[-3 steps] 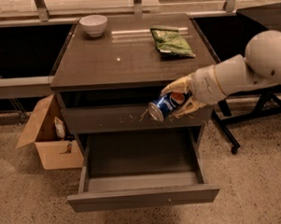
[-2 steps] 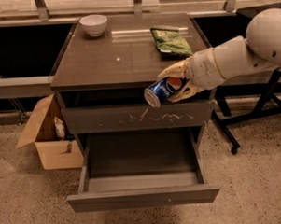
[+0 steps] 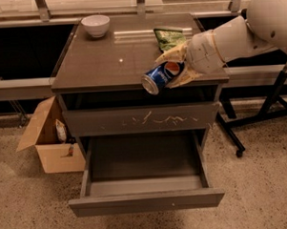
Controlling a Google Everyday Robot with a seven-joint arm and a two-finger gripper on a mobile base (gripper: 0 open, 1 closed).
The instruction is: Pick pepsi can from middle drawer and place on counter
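Observation:
My gripper [image 3: 172, 67] is shut on the pepsi can [image 3: 161, 76], a small blue can with a red-white-blue logo. It holds the can tilted on its side at the front right edge of the counter [image 3: 112, 60], silver end facing left and down. The middle drawer [image 3: 145, 200] stands pulled out below, its plain front panel toward me and its inside empty. The white arm reaches in from the upper right.
A white bowl [image 3: 95, 25] sits at the counter's back left. A green snack bag [image 3: 169, 38] lies at the back right, behind the gripper. The drawer front with white scratches [image 3: 148, 119] is shut. An open cardboard box [image 3: 51, 139] stands left; black stand legs [image 3: 258, 121] right.
The gripper has lifted the pepsi can up from in front of the scratched drawer front to the counter's front edge.

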